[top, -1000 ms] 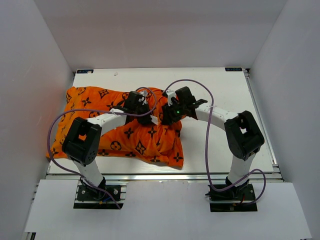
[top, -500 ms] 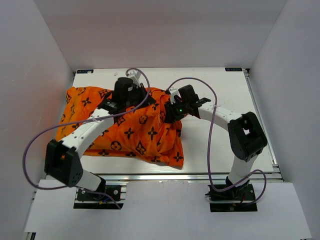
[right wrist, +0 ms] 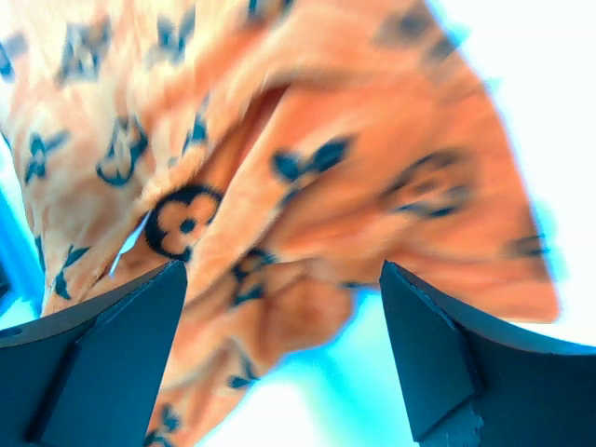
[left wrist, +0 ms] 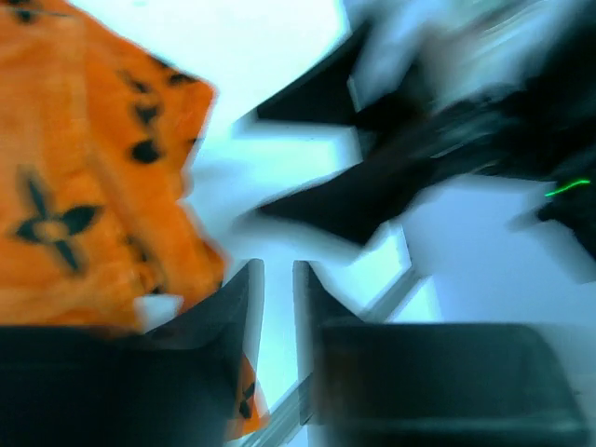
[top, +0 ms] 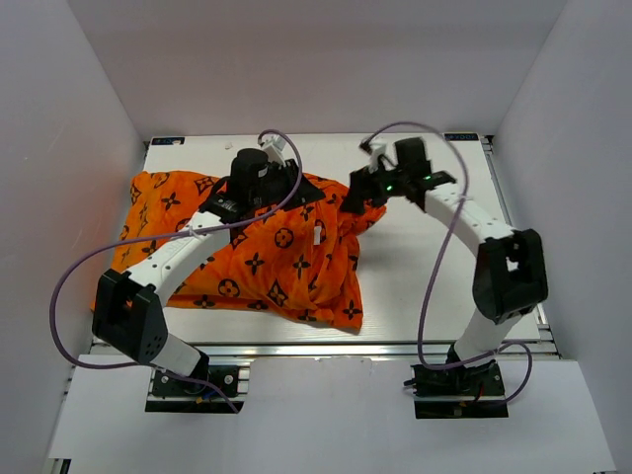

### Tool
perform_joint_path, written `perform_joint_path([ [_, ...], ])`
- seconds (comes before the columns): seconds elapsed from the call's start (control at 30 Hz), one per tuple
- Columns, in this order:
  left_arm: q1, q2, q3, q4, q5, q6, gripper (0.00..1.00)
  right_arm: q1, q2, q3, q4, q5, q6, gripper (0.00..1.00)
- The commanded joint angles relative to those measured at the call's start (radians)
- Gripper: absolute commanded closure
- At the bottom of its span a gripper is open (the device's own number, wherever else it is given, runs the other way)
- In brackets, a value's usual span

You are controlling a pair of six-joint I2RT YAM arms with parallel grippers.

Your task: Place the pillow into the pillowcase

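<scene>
Toward the far side of the surface (top: pixel 434 267), the left arm (top: pixel 168 262) arcs over the pillowcase (top: pixel 267 257) to 11 o'clock. Its claw (left wrist: pixel 277 270) is barely parted and grips nothing, with fabric just beside one finger. The right arm (top: pixel 464 212) stretches to 1 o'clock, its claw (right wrist: pixel 281 270) spread wide above the pillowcase's rumpled corner. One pillowcase, lumpy, fills 9 o'clock to centre; the pillow is hidden.

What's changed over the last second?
The right gripper drew the far right corner of the pillowcase outward, then opened its jaws wide. The left gripper swung from the middle to the far edge, jaws parting slightly. The rest of the pillowcase stayed put.
</scene>
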Motion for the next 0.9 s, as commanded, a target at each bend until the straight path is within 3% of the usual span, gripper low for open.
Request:
perform_joint_path([
  [0.0, -0.003, -0.066, 0.059, -0.153, -0.076, 0.095, 0.51, -0.1, -0.151, 0.128, -0.022, -0.138, -0.121, 0.11],
  [0.03, -0.002, -0.078, 0.071, -0.201, -0.105, 0.127, 0.43, -0.107, -0.172, 0.134, -0.039, -0.164, -0.176, 0.11],
  [0.13, -0.002, -0.156, 0.134, -0.391, -0.308, 0.228, 0.33, -0.109, -0.267, 0.091, -0.209, -0.322, -0.58, 0.1],
  [0.17, -0.002, -0.185, 0.151, -0.428, -0.433, 0.248, 0.31, -0.085, -0.289, 0.048, -0.351, -0.344, -0.817, 0.11],
  [0.27, -0.002, -0.32, 0.206, -0.545, -0.626, 0.292, 0.2, 0.085, -0.384, -0.091, -0.483, -0.202, -1.069, 0.11],
  [0.37, -0.002, -0.44, 0.22, -0.637, -0.71, 0.278, 0.22, 0.286, -0.542, -0.283, -0.188, -0.031, -0.926, 0.11],
  [0.4, 0.0, -0.461, 0.213, -0.701, -0.749, 0.238, 0.22, 0.338, -0.618, -0.405, 0.0, 0.006, -0.865, 0.11],
  [0.53, 0.0, -0.598, 0.084, -0.798, -0.758, 0.114, 0.23, 0.675, -0.663, -0.608, 0.357, 0.431, -0.776, 0.11],
  [0.67, -0.002, -0.811, -0.082, -0.807, -0.728, 0.008, 0.23, 0.756, -0.527, -0.632, 0.413, 0.566, -0.803, 0.11],
  [0.73, -0.002, -0.858, -0.131, -0.835, -0.724, -0.037, 0.23, 0.756, -0.486, -0.638, 0.436, 0.583, -0.812, 0.11],
  [0.87, -0.002, -0.914, -0.191, -0.879, -0.701, -0.046, 0.23, 0.758, -0.282, -0.624, 0.58, 0.766, -0.865, 0.11],
])
